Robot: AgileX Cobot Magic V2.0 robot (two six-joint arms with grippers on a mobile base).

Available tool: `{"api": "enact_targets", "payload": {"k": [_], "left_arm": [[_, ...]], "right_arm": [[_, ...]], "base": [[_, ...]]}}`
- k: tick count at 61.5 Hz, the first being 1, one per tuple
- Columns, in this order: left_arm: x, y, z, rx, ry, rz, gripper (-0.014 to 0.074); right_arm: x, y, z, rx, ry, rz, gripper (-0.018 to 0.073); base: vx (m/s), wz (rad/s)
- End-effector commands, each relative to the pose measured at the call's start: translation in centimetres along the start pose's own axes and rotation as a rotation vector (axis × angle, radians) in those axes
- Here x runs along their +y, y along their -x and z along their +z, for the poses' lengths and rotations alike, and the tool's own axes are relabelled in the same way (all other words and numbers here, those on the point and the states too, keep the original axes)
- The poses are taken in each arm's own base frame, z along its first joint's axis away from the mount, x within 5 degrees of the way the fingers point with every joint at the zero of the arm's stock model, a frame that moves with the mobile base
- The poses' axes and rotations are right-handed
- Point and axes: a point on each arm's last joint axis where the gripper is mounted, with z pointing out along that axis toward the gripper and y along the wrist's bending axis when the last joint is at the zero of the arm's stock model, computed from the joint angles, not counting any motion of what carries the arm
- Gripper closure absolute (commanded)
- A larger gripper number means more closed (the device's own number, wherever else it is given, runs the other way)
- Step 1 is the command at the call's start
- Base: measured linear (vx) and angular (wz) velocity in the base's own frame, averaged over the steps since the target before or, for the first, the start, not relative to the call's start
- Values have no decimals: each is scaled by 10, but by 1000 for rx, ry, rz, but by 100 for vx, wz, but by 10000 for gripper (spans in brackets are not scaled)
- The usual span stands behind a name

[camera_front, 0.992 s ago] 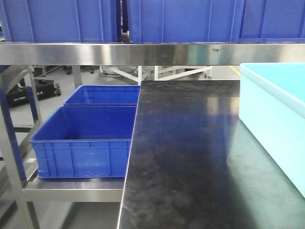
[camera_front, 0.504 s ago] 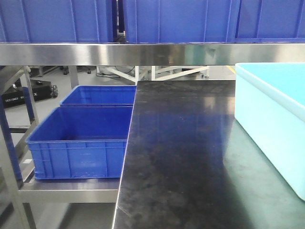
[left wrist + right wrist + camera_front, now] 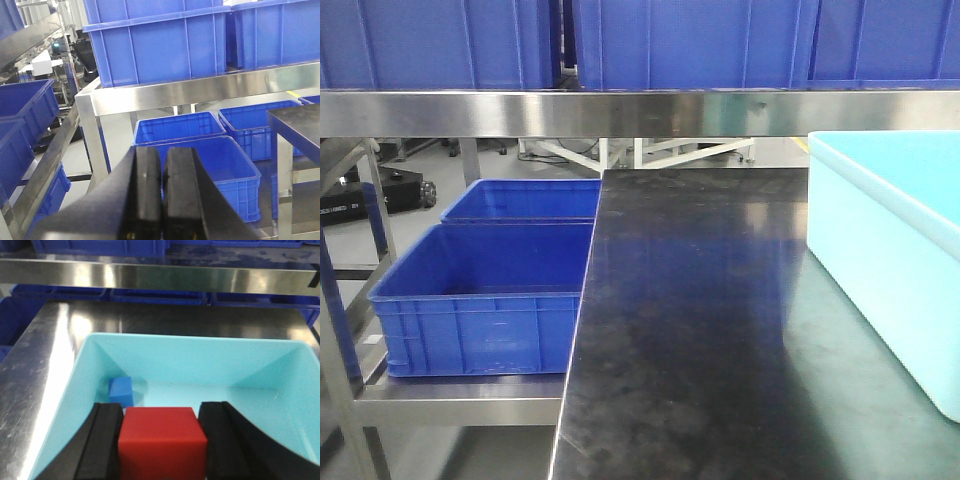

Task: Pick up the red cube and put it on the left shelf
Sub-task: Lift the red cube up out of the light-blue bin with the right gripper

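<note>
Front camera sits low, looking straight along the dark table [image 3: 700, 340], level with the steel shelf rail [image 3: 640, 112]; the light-blue tub [image 3: 890, 250] is at right and the blue crates [image 3: 480, 300] are down left. Left wrist view peers out past the left gripper [image 3: 162, 155] toward those crates, and the table's corner just catches its right edge. Right wrist view is close, angled down into that same tub, with the right gripper [image 3: 161, 412] and red cube [image 3: 162, 440] filling the foreground.
</note>
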Motion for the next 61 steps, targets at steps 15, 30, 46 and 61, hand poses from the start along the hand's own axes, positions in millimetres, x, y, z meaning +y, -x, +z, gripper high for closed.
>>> {"api": "enact_targets", "payload": {"k": [15,30,46,61], "left_arm": [[0,-1,1,-52,11,-9,491],[0,-1,1,-52,11,-9,491],[0,-1,1,-52,11,-9,491],[0,-1,1,-52,11,-9,491]], "right_arm": [[11,13,23,-9,80,-58,501],[19,13,37,24,125,-77,501],[19,9,39,67,123,-81,501],[19,9,38,73,122,-81,501]], "base": [[0,0],[0,0],[0,0],[0,0]]}}
